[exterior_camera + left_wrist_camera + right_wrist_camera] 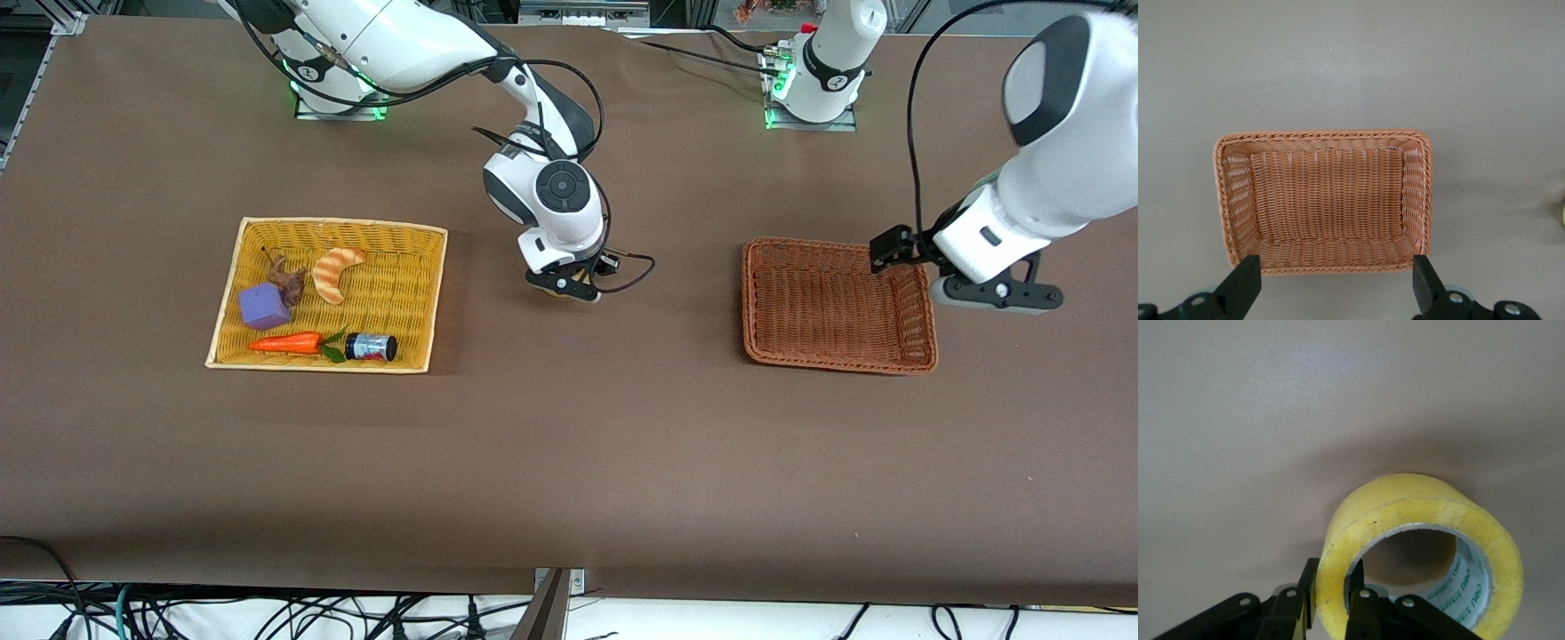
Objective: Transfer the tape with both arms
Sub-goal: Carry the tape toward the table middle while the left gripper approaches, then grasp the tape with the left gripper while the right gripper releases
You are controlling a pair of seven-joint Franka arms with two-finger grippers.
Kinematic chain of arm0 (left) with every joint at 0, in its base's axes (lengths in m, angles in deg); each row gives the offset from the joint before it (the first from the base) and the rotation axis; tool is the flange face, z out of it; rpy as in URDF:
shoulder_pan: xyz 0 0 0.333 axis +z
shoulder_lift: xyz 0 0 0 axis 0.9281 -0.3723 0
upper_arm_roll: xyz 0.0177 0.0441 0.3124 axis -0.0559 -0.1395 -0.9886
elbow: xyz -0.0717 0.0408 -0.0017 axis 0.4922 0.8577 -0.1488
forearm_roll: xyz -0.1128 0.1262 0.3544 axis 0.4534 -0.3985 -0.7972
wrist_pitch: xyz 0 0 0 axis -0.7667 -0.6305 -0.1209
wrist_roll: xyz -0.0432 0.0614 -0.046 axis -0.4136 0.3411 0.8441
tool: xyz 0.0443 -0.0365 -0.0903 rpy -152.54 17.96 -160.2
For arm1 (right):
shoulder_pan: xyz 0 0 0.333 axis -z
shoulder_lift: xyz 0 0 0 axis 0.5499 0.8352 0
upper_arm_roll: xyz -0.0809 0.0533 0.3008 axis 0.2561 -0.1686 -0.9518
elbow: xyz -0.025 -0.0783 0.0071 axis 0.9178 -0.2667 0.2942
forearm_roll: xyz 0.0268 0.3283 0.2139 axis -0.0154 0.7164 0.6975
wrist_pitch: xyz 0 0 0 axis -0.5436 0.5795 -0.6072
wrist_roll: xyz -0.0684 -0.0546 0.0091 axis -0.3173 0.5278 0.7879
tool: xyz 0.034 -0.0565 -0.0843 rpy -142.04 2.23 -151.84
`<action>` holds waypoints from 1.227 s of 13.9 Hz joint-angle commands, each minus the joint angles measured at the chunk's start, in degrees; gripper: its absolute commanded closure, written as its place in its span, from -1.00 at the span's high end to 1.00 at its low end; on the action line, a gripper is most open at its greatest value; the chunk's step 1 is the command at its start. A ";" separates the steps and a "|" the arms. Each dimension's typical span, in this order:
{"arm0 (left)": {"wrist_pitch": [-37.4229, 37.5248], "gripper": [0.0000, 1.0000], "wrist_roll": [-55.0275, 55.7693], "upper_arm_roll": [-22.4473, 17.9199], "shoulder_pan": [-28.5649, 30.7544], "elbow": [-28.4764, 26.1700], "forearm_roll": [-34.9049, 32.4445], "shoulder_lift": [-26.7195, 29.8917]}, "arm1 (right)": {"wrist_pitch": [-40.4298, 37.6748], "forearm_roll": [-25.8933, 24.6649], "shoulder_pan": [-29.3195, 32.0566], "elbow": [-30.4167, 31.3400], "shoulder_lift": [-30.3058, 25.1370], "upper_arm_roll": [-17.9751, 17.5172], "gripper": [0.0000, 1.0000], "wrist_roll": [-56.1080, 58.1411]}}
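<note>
Even bright overhead light; soft shadow under tape (1425,547); front view sharp.

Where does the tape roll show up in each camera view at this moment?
Front view: only a yellowish sliver of the tape shows under the right gripper, over bare table between the two baskets.
Left wrist view: not clearly in it; the brown basket fills the middle, seen past the left gripper, jaws open.
Right wrist view: large in the foreground, jaws pinching the roll's wall.
Shared landmark: the brown tabletop.
</note>
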 commanded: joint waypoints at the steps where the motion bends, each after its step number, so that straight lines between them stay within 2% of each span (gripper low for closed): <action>1: -3.86 1.00 1.52 0.56 0.20 -4.77 1.09 0.83 | 0.43 -0.94 -0.59 -1.90 0.94 0.15 -1.00 -1.41; 2: -3.86 1.00 3.62 1.44 0.03 -4.87 1.18 0.48 | 0.43 -0.85 -0.59 -1.90 1.03 0.15 -0.97 -1.41; 3: -4.04 1.00 6.51 3.53 0.03 -5.22 1.18 0.21 | 0.43 -0.85 -0.59 -1.90 1.03 0.15 -0.58 -1.49; 4: -4.65 1.00 9.93 5.38 -0.06 -5.31 1.18 -0.31 | 0.43 -0.76 -0.59 -1.99 0.95 0.15 0.32 -1.49; 5: -5.87 1.00 13.19 7.31 -0.15 -5.66 1.18 -0.93 | 0.35 -1.72 -0.77 -1.99 0.68 0.15 0.99 -1.23; 9: -18.95 1.00 22.17 14.26 -0.32 -12.58 3.36 -2.42 | -0.53 -4.10 -0.51 -2.08 -3.69 0.32 1.00 -0.27; 11: -23.09 1.00 22.98 15.15 -1.46 -13.92 5.83 -4.26 | -5.86 -4.19 0.45 -2.08 -7.56 1.55 1.00 2.26; 12: -24.85 1.00 23.15 15.24 -1.64 -14.53 6.10 -4.71 | -9.37 -4.01 1.42 -1.99 -9.75 2.16 1.00 7.07; 14: -26.10 1.00 23.42 15.42 -2.43 -15.06 6.63 -5.93 | -17.54 -3.49 2.04 -1.55 -13.98 5.22 1.00 15.52; 17: -27.42 1.00 28.31 16.47 -4.71 -14.71 7.34 -8.39 | -26.43 -2.87 2.04 -1.29 -19.25 12.25 1.00 31.32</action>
